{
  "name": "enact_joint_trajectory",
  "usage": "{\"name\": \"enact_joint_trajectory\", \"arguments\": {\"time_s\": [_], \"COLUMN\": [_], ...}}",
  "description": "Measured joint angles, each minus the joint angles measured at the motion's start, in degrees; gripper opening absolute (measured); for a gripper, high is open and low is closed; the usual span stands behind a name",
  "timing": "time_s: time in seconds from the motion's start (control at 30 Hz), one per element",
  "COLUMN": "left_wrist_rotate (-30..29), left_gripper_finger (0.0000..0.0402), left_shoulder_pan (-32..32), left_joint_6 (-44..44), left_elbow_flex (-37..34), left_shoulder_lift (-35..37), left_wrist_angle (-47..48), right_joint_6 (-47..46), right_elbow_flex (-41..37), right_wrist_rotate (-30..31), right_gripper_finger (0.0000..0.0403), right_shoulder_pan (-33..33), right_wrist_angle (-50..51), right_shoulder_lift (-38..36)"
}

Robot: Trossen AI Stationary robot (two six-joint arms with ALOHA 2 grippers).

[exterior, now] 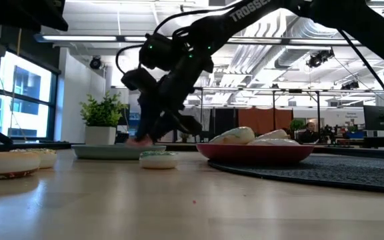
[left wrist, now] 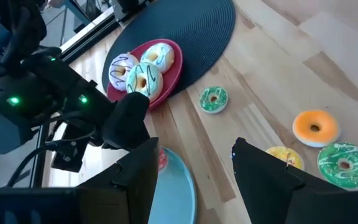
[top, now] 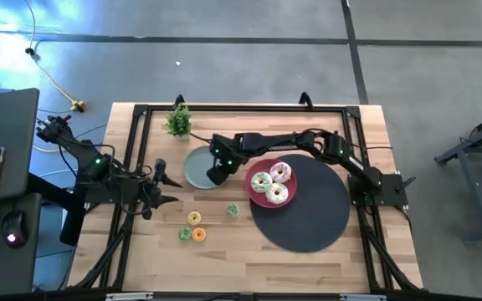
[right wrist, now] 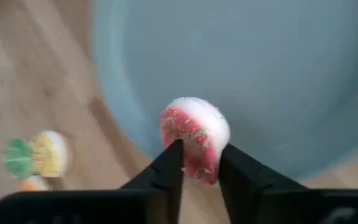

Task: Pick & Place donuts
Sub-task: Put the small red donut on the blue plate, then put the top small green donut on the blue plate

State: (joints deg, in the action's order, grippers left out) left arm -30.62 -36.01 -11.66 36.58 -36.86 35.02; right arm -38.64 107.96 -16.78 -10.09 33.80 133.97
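Bare wood lies open along the table point(top: 308, 267) front, near four tiny donuts point(top: 194, 218). The right gripper point(right wrist: 201, 163), reaching left over the grey-green plate point(top: 192, 171), pinches the tiny pink donut point(right wrist: 194, 135) at that plate's rim. The left gripper point(left wrist: 194, 165) waits open beside the plate; three larger donuts point(top: 270, 184) fill the red plate point(top: 253, 195).

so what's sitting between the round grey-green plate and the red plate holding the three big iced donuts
Bare wood, except for the right gripper at the grey-green plate's edge with a tiny pink donut between its fingers. The high view shows nothing else before the red plate.
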Motion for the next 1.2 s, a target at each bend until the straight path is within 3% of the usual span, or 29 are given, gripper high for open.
{"name": "enact_joint_trajectory", "arguments": {"time_s": [0.17,0.3,0.53,0.73,0.87,1.0,1.2], "left_wrist_rotate": [0.08,0.10,0.19,1.73,1.93,2.17,3.27], "left_gripper_finger": [0.0192,0.0192,0.0192,0.0192,0.0192,0.0192,0.0192], "left_shoulder_pan": [0.00,0.00,0.00,0.00,0.00,0.00,0.00], "left_joint_6": [0.02,0.11,0.09,-1.20,-1.53,-1.55,-1.55], "left_elbow_flex": [0.00,0.00,0.00,0.00,0.00,0.00,0.00], "left_shoulder_lift": [0.00,0.00,0.00,0.00,-0.01,-0.02,-0.02], "left_wrist_angle": [1.12,1.19,1.22,1.27,1.21,1.21,1.21], "right_joint_6": [0.18,1.44,8.09,15.55,10.82,5.25,4.37], "right_elbow_flex": [-0.01,-0.10,-0.15,-0.93,-5.99,-10.67,-15.02], "right_wrist_rotate": [2.18,7.57,12.35,12.16,10.04,10.59,13.04], "right_gripper_finger": [0.0166,0.0193,0.0197,0.0197,0.0197,0.0197,0.0197], "right_shoulder_pan": [0.09,0.47,1.51,11.19,15.08,14.73,14.97], "right_wrist_angle": [0.63,0.59,7.71,15.35,11.40,5.34,-0.45], "right_shoulder_lift": [-0.02,-1.79,-7.90,-9.21,-8.78,-8.86,-9.05]}}
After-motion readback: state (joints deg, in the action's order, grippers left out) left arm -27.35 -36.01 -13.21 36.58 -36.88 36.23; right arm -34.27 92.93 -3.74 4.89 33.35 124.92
